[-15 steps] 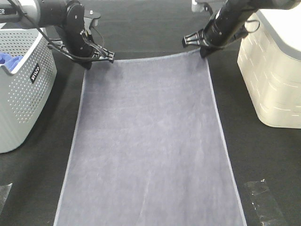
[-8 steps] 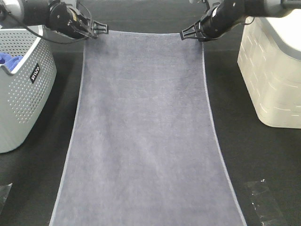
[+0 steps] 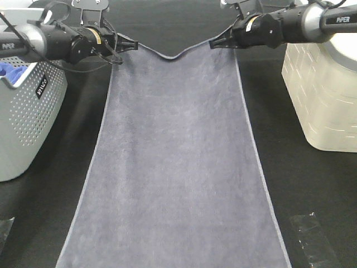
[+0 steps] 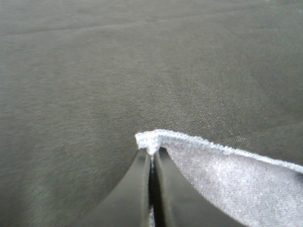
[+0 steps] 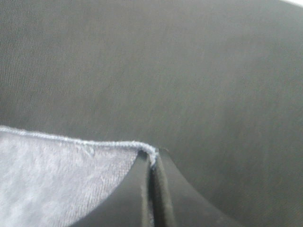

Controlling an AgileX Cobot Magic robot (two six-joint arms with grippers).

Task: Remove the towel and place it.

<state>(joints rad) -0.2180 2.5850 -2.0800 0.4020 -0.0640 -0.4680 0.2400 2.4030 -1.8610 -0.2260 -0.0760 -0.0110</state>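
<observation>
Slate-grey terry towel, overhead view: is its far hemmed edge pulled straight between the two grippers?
No: the slate-grey terry towel's far edge sags into a dip midway between the grippers.

Black arms (image 3: 67, 42), silver links, white PiPER lettering
</observation>
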